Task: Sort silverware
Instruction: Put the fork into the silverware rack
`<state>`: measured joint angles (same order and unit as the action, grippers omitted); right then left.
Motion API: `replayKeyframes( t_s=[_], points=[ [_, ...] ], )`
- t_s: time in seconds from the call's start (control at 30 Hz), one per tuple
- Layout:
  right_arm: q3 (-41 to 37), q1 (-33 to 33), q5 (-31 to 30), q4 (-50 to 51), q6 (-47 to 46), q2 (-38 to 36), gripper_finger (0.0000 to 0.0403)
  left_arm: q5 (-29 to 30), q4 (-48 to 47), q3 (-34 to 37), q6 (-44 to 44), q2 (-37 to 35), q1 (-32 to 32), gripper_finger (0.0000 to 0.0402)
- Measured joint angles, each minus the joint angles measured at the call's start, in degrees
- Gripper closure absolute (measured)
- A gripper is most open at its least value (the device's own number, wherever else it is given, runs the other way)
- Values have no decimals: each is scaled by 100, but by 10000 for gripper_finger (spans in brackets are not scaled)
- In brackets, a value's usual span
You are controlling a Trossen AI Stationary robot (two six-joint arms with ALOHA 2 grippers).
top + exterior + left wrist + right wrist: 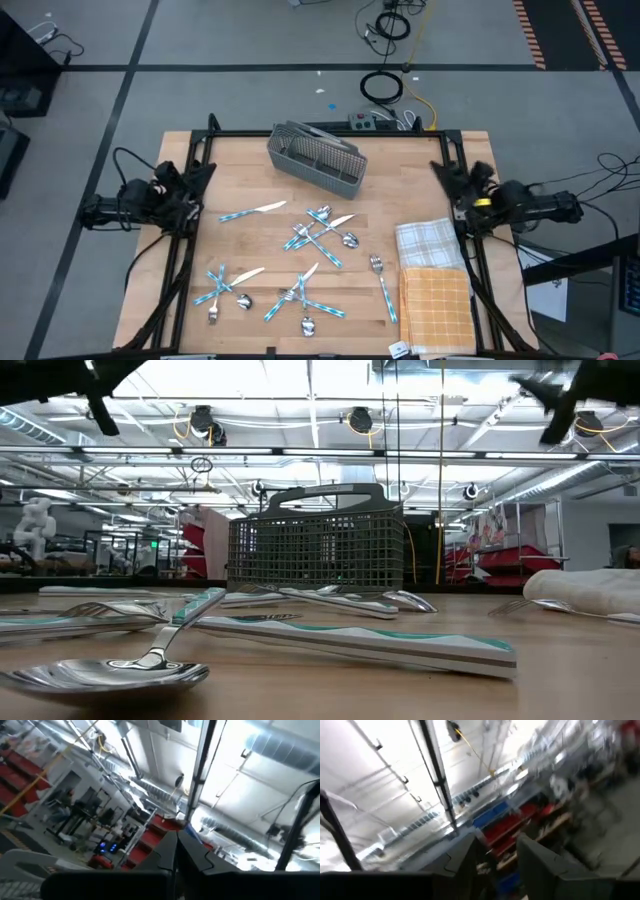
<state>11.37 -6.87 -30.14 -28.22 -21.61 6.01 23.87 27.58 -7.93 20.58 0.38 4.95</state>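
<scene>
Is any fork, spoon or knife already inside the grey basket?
No: in the high view the grey basket looks empty, and the silverware lies scattered on the table.

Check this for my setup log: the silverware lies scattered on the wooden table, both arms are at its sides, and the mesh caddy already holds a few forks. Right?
Not quite. In the high view the mesh caddy holds nothing; all the silverware lies scattered on the wooden table. The rest stands: the left gripper and the right gripper are at the table's sides.
</scene>
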Motion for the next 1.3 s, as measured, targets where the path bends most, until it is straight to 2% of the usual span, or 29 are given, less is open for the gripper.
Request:
replayKeyframes(
  t_s=[0.13, 0.23, 0.33, 0.47, 0.57, 0.7, 0.8, 0.9, 1.0, 1.17, 1.3],
  points=[
    [1538, 0, -124, 1754, 1130, 420, 233, -304, -39, -397, 11, -1, 0, 384],
    [2783, 2, -161, 3390, 1189, 1052, 200, -515, -181, -879, 15, 142, 4, 384],
    [3843, 2, -20, 4829, 800, 1929, 170, -764, -635, -1553, 163, 496, 4, 385],
    [4917, 1, 985, 6726, -421, 3284, 152, -890, -2236, -2677, 592, 1196, 4, 384],
    [5268, -109, 2165, 7666, -1383, 4364, 150, -940, -3284, -3363, 579, 1755, 4, 384],
    [5282, -562, 3349, 8459, -2595, 5650, 150, -962, -3737, -3924, 364, 2261, 4, 384],
    [5284, -1054, 3582, 9131, -3502, 6492, 150, -1021, -3739, -4128, 260, 2393, 4, 384],
    [5282, -1547, 3577, 9292, -4325, 7183, 149, -1022, -3736, -4216, 279, 2375, 4, 384],
    [5282, -1918, 3264, 9083, -5322, 7737, 149, -1020, -3736, -4229, 290, 2297, 4, 385],
    [5282, -2213, 3004, 8275, -6536, 8508, 139, -1018, -3778, -4229, 255, 2210, 4, 385],
    [5284, -2258, 2978, 7255, -6863, 9109, 116, -1018, -3780, -4229, 254, 2201, 4, 384]
  ],
)
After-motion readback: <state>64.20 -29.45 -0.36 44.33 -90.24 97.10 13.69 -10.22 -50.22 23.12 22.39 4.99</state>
